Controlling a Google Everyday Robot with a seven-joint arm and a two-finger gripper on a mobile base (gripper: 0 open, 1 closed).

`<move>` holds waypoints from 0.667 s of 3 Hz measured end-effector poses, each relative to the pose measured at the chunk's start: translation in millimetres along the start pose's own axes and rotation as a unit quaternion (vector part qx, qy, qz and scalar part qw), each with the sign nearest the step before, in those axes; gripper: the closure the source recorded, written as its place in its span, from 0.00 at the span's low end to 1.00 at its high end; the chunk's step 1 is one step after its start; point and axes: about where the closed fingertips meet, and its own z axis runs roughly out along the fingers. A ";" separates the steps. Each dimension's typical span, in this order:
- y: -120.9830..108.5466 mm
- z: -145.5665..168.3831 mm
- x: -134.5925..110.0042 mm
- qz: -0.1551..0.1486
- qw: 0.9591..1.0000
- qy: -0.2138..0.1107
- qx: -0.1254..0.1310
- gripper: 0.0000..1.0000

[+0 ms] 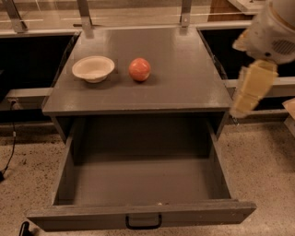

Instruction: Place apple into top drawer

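Two things on the grey desk (184, 83): apple (139, 69) left of centre toward the back, cream bowl (93, 68) near it on the left, apart, not touching. Wide free stretch of desk surface to the right of the apple and in front of it, out to the front edge and the right edge. Below the front edge, top drawer (138, 184) pulled out toward the camera, its flat bottom in plain view between low side walls, small black handle (144, 222) centred on the front panel. Open room straight above the drawer, from the desk's front lip to that panel. Gripper (244, 101) off the desk's right edge, raised, tilted downward, well apart from the apple and outside the drawer's right wall; spread or closed, impossible to tell. Around it all, speckled stone floor (262, 156), dark recesses either side of the desk, metal posts (84, 14) along the back, a dark cable (10, 147) trailing down at far left.
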 end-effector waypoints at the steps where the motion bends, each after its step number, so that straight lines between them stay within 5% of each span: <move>1: -70.6 15.7 -82.1 -0.006 0.999 -0.028 0.028 0.00; 2: -101.6 35.6 -160.5 -0.020 0.998 -0.043 0.039 0.00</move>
